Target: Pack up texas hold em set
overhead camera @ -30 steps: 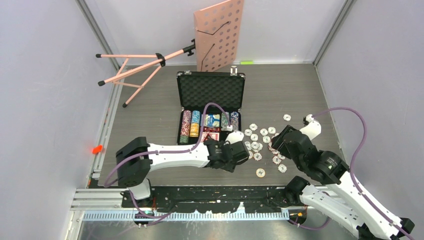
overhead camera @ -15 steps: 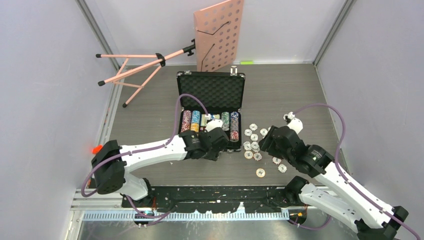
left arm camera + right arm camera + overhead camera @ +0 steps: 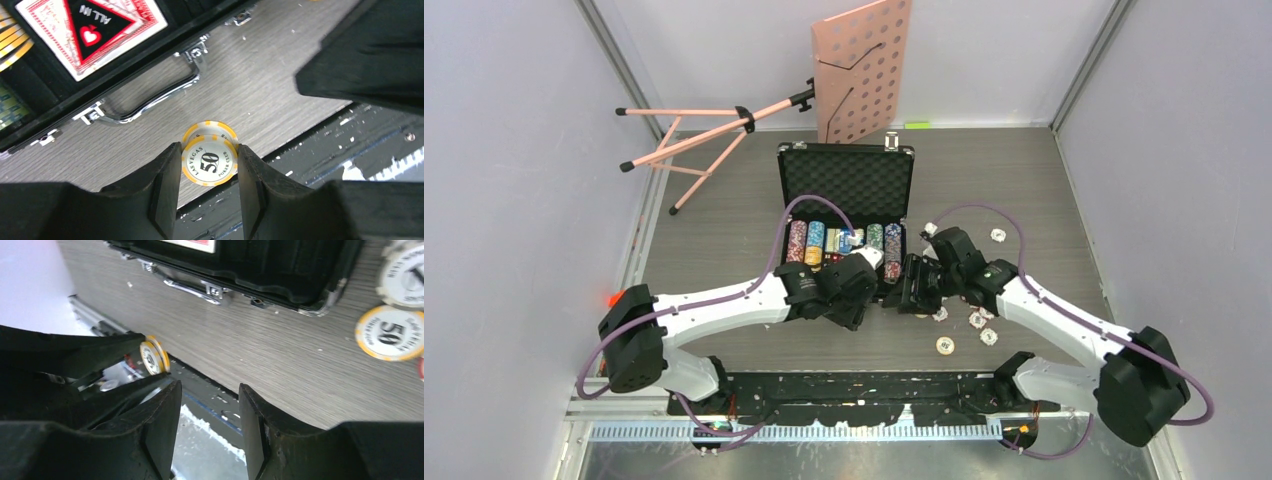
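Observation:
The black case [image 3: 845, 184] lies open mid-table, with rows of striped chips [image 3: 809, 245] and card decks in its tray. In the left wrist view my left gripper [image 3: 210, 150] is shut on orange-edged "50" chips [image 3: 210, 162], two stacked by the look of it, held above the table just in front of the case's handle [image 3: 150, 107]. The right gripper [image 3: 210, 422] stands open and empty right beside it and faces the held chips [image 3: 154, 356]. From above, the left gripper [image 3: 864, 290] and the right gripper [image 3: 904, 288] meet at the case's front right corner.
Loose chips [image 3: 975, 320] lie scattered right of the case, one orange chip [image 3: 945, 345] nearer the front edge. A pink perforated music stand [image 3: 862, 70] leans behind the case, with its tripod [image 3: 694, 135] lying at back left. Walls close in on three sides.
The left arm carried its chips a little left along the case's front. My right arm swung left to meet it, its jaws narrowing a little.

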